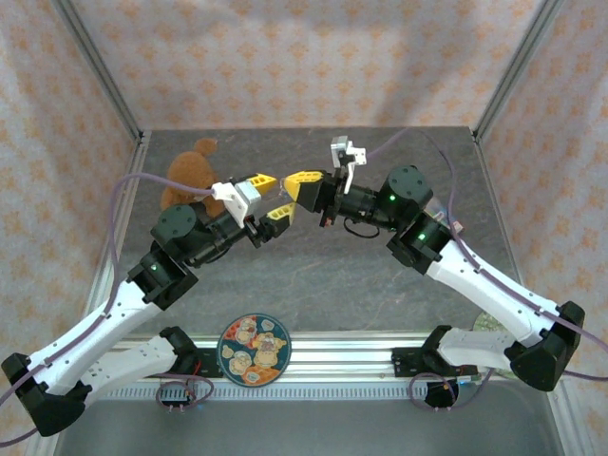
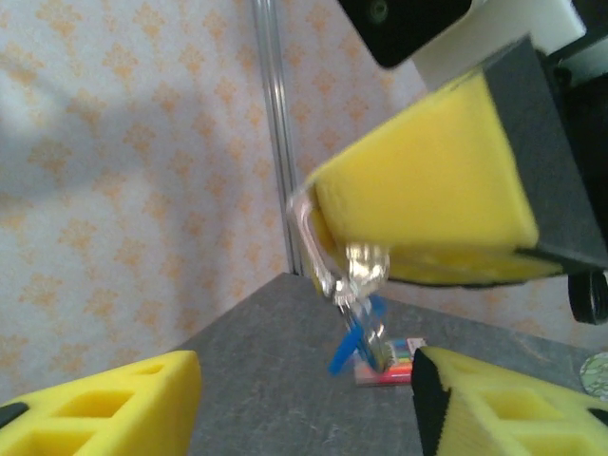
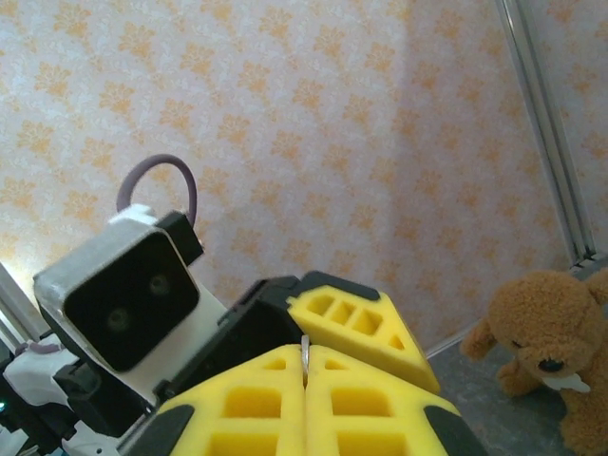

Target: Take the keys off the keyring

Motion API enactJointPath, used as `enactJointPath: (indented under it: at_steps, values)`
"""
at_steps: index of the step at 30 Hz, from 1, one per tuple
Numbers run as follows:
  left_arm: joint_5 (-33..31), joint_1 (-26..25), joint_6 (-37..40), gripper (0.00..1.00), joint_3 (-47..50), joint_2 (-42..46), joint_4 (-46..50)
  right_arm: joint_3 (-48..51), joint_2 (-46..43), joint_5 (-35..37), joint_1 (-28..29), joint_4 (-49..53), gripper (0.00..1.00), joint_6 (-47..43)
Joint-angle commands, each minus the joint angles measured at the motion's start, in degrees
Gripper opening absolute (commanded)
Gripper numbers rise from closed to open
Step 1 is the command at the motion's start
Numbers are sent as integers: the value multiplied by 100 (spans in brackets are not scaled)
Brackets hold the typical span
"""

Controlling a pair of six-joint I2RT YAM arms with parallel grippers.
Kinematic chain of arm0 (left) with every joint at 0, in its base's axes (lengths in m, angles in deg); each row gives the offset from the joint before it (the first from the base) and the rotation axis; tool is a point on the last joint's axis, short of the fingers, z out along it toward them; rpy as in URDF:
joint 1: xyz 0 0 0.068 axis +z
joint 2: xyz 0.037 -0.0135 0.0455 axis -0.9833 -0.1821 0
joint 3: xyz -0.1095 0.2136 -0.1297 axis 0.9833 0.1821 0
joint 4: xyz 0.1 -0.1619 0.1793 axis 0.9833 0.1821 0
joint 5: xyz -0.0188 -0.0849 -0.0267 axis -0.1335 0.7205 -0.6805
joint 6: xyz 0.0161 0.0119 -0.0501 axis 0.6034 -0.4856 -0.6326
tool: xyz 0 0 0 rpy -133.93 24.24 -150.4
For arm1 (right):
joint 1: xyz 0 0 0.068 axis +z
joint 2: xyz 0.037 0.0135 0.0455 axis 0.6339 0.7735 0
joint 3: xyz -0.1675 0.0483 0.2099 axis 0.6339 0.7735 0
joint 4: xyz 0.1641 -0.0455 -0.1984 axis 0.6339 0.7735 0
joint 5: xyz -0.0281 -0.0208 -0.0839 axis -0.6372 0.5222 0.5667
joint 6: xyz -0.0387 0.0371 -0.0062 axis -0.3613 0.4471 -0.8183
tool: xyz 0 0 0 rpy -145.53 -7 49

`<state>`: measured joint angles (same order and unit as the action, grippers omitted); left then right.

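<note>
The right hand [image 3: 305, 366] is squeezed tight shut. Its two yellow fingers [image 3: 370, 408] press together, and a thin bit of shiny metal shows in the crack between them. That is the keyring [image 2: 307, 233], a silvery loop that sticks out from the tip of the right hand. The right hand holds it up in the air, above the grey worktop [image 1: 323, 275].

The keys [image 2: 367, 271] hang from the keyring, just under the tip of the right hand. They are small, shiny and a bit blurry, so I cannot tell how many there are. A little blue tag [image 2: 348, 350] hangs just below them.

The left hand [image 1: 276, 197] is open. Its two yellow fingers stand apart, with nothing held between them. It points at the right hand, tip to tip, and the two hands are very near each other. The keys hang just in front of the left hand, a little above the gap between its fingers.

A brown teddy bear [image 1: 190, 171] sits on the worktop, off to the left of the left hand. A small bright-coloured thing [image 2: 391, 366] lies on the worktop past the keys. A round plate [image 1: 255, 350] with pictures on it lies well away from both hands, down by the foot of the left arm.
</note>
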<state>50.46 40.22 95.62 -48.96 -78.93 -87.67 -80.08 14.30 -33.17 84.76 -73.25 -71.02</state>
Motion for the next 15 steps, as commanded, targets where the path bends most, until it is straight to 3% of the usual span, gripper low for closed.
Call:
enactJointPath:
  at_steps: [1,3,5,11,15]
  values:
    - [-36,-17,28,68,239,28,-526,-583,62,431,-12,944,0,65]
    - [-215,-17,43,71,394,49,-673,-985,313,796,-43,1844,0,306]
    - [-385,-17,7,72,579,112,-792,-1249,573,593,-264,2293,0,944]
    - [-707,-17,-181,77,1192,367,-1242,-951,921,-404,-465,1640,0,2207]
    - [-889,-18,-122,79,1524,502,-1477,-700,961,-637,-465,1129,0,2710]
